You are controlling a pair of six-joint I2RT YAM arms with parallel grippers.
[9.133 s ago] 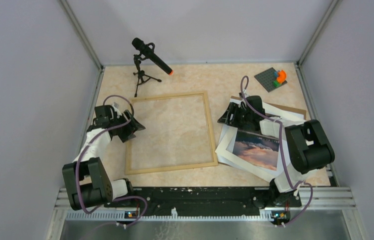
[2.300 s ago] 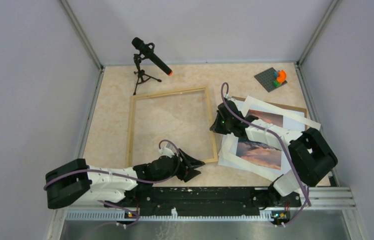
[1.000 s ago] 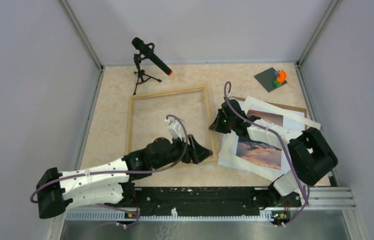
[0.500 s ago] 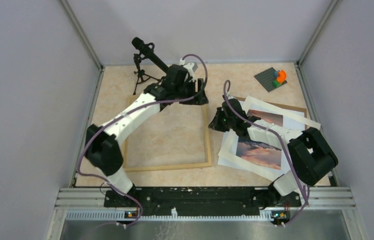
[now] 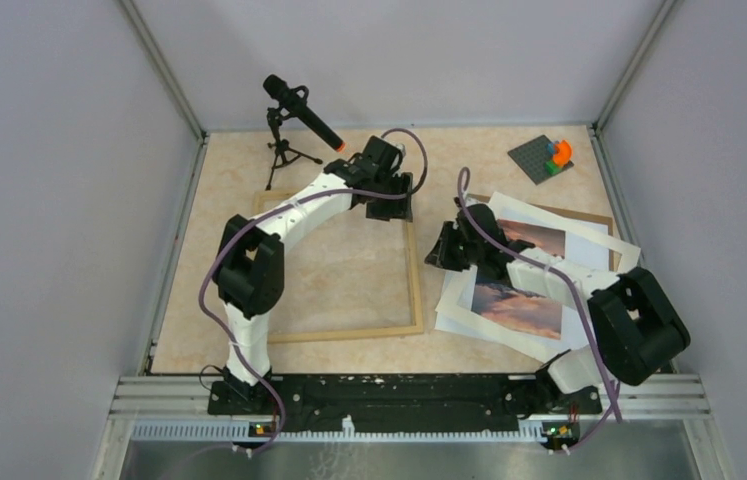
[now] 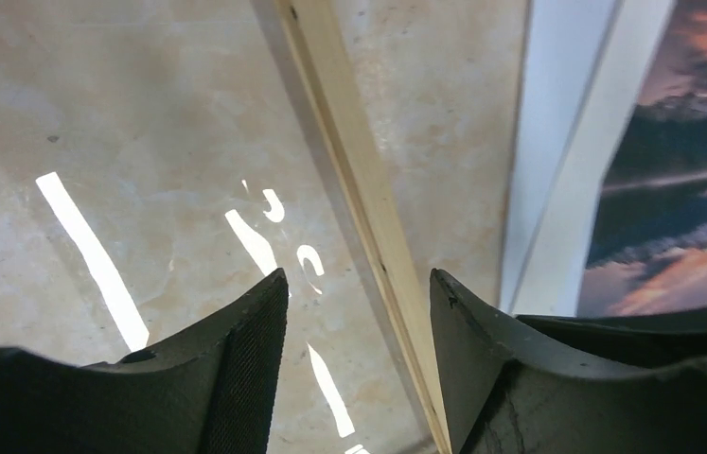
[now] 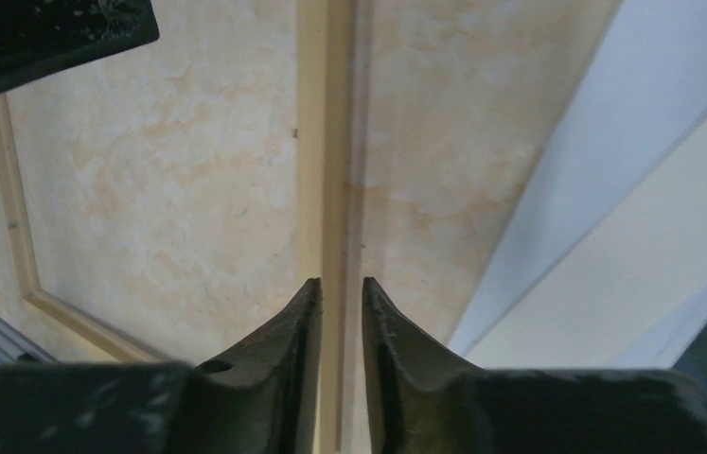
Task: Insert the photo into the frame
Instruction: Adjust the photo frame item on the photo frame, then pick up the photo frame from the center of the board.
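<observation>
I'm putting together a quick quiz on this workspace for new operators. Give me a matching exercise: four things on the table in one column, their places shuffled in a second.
Things
1. microphone
2. brick plate
3. frame
4. photo

Places
A. far right corner
B. centre-left, lying flat
C. far left corner, on a small tripod
D. right side, among white sheets

Pairs: 1-C, 2-A, 3-B, 4-D

Left pincer (image 5: 389, 203) swung to frame (image 6: 354, 189) far-right corner.
</observation>
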